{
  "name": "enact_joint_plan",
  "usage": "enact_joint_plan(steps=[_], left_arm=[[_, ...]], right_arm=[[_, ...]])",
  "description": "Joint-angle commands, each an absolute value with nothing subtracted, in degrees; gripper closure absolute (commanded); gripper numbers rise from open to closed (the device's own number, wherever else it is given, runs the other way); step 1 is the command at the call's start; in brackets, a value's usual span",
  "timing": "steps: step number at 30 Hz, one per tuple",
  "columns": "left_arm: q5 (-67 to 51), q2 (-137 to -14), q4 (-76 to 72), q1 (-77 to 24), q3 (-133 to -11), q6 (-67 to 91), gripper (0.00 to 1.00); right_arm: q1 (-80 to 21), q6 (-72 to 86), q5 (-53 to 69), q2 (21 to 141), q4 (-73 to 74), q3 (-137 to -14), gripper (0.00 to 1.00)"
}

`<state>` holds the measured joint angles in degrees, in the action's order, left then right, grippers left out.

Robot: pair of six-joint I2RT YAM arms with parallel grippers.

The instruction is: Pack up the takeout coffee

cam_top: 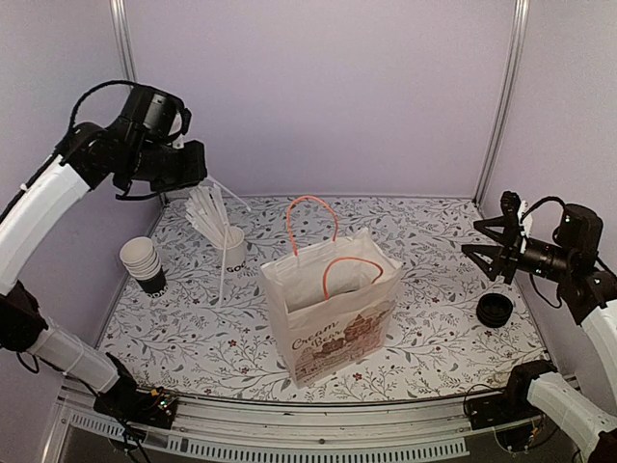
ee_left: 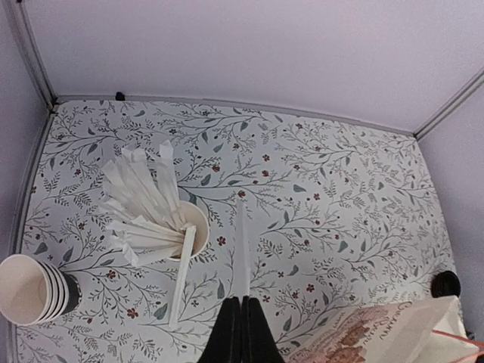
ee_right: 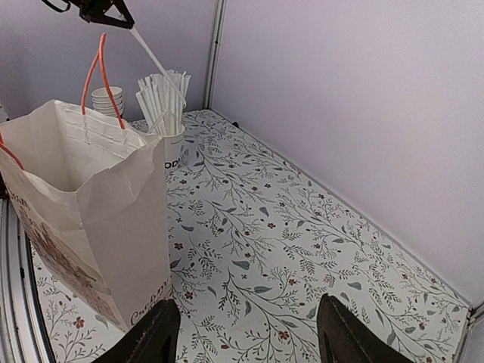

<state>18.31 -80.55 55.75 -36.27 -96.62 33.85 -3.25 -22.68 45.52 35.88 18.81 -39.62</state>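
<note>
The takeout coffee is not visible in any view. My left gripper (cam_top: pixel 205 177) hangs high over the back left of the table, shut on one end of a white wrapped straw (cam_top: pixel 229 194). In the left wrist view the fingertips (ee_left: pixel 242 299) pinch that straw (ee_left: pixel 240 242), which points away over the floral table. The right wrist view shows the same gripper (ee_right: pixel 113 13) and straw (ee_right: pixel 155 57) above the bag. My right gripper (cam_top: pixel 474 237) is open at the right, its fingers (ee_right: pixel 155 336) wide apart with nothing between them. The open paper bag (cam_top: pixel 328 309) stands mid-table.
A white straw holder (cam_top: pixel 231 249) full of wrapped straws stands back left, with one straw (cam_top: pixel 224 275) leaning out onto the table. A stack of lidless white cups (cam_top: pixel 145 262) sits at the left edge. Low black lids (cam_top: pixel 495 310) lie at the right. The bag's orange handles (cam_top: pixel 310 217) stick up.
</note>
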Motion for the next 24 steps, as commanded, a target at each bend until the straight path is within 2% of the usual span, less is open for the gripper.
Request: enact_joint_plan(steps=[1, 6, 11, 16, 24], left_arm=[[17.6, -77.1, 70.0, -41.2, -105.4, 35.5, 1.0], [12.4, -71.6, 70.2, -43.8, -105.4, 35.6, 1.0], [-3.8, -65.5, 62.4, -43.9, -99.7, 30.9, 1.0], [-11.6, -63.2, 63.2, -43.9, -100.1, 29.7, 1.0], [-13.2, -63.6, 71.2, -45.1, -104.3, 30.9, 1.0]], right_arm=[[-2.9, -23.4, 43.9, 36.1, 17.8, -38.9, 0.35], [-2.4, -23.7, 43.6, 36.2, 17.9, -38.8, 0.35], [-2.1, -24.0, 44.0, 36.5, 18.2, -38.8, 0.35], [-1.7, -24.3, 44.3, 37.0, 18.4, -38.6, 0.35], [-1.3, -24.6, 45.2, 37.4, 18.6, -38.6, 0.35]])
